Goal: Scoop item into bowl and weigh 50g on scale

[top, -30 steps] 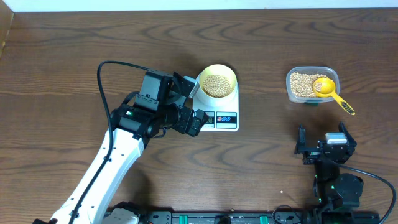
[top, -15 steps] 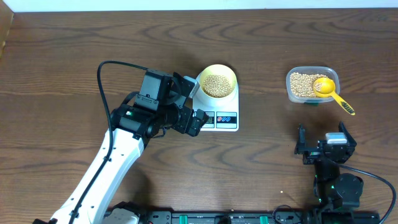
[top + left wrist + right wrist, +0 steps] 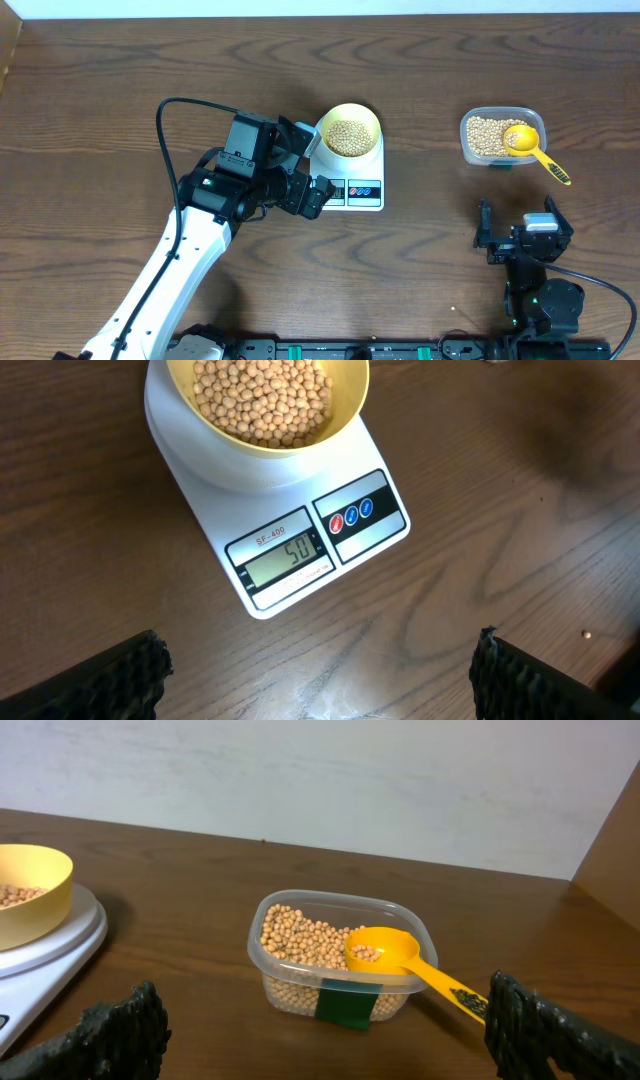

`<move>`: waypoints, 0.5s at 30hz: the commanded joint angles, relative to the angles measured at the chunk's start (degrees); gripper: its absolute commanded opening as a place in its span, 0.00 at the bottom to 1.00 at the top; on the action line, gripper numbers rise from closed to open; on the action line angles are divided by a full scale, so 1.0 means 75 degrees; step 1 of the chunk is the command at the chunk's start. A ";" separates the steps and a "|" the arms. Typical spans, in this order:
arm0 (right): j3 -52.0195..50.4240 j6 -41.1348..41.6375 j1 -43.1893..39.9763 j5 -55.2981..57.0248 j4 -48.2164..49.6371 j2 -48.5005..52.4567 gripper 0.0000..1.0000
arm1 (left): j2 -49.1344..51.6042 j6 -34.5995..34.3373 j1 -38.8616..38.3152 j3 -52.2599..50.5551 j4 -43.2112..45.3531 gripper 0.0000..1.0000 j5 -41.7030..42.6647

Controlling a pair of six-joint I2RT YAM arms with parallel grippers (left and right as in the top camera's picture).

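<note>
Nothing has moved since the earlier frame: both of my arms and everything on the dark brown wooden table (image 3: 100, 80) sit exactly where they were.

My white left arm (image 3: 170, 270) reaches from the bottom left of the overhead view up toward the centre. Its gripper (image 3: 312, 165) hangs by the left end of the white digital kitchen scale (image 3: 362, 190), jaws spread wide and holding nothing. In the left wrist view my black fingertips (image 3: 130, 675) show at the bottom corners, well apart, with bare wood between them. My right gripper (image 3: 520, 222) sits low at the lower right of the overhead view, jaws likewise spread and empty.

The scale lies just above the centre of the overhead view. In the left wrist view its grey display (image 3: 285, 555) reads 50, with one red and two blue round buttons (image 3: 352, 515) beside it.

At the upper right stands a clear rectangular plastic tub (image 3: 463, 135) with a dark green label (image 3: 345, 1005) on its front wall. It is partly filled with small round beige beans (image 3: 485, 132).

A small round pale yellow bowl (image 3: 374, 120) stands on the scale's platform, holding more of these beans.

A bright yellow plastic measuring spoon (image 3: 530, 145) rests in the tub with a few beans in its cup. Its handle sticks out over the tub's rim toward the lower right.
</note>
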 commanded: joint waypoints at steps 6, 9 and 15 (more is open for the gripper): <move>-0.0012 -0.0012 0.0087 0.0006 -0.0038 -0.0047 0.99 | 0.0015 -0.0041 -0.0009 -0.0003 -0.0012 0.98 -0.0047; -0.0012 -0.0012 0.0087 0.0006 -0.0038 -0.0047 0.99 | 0.0015 -0.0041 -0.0003 -0.0003 0.0058 0.98 -0.0050; -0.0012 -0.0012 0.0087 0.0006 -0.0038 -0.0047 0.99 | 0.0006 -0.0038 0.0015 -0.0003 0.0551 0.98 -0.0050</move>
